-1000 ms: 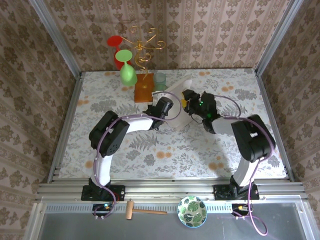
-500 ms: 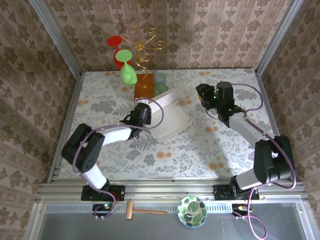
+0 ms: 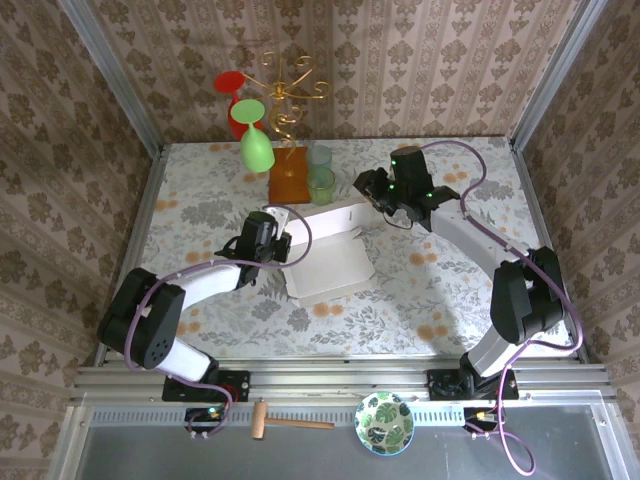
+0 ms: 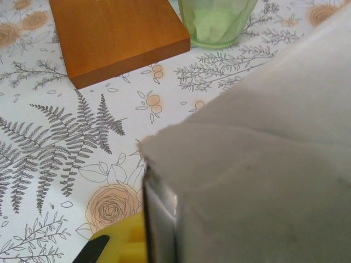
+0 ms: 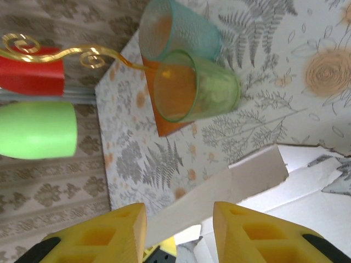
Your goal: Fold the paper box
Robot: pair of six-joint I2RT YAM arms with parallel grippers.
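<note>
The paper box point(image 3: 330, 265) lies in the middle of the table, a pale cardboard sheet with its far wall raised. My left gripper point(image 3: 277, 243) is at the box's left edge and is shut on the cardboard. In the left wrist view the paper box point(image 4: 263, 164) covers the right side, and one yellow finger point(image 4: 118, 246) shows beside its edge. My right gripper point(image 3: 371, 186) hovers over the far right corner. In the right wrist view the gripper point(image 5: 180, 233) is open, and a flap of the paper box point(image 5: 241, 186) lies below the gap.
An orange block point(image 3: 288, 182) carries a gold wire stand point(image 3: 285, 95) at the back. A green cup point(image 3: 321, 184) and a teal cup point(image 3: 319, 157) stand beside it. A green glass point(image 3: 255, 148) and a red glass point(image 3: 232, 90) hang from the stand.
My left gripper drew the box left and nearer, and it now lies flatter. My right gripper swung left to the box's far corner, its jaws narrowing.
</note>
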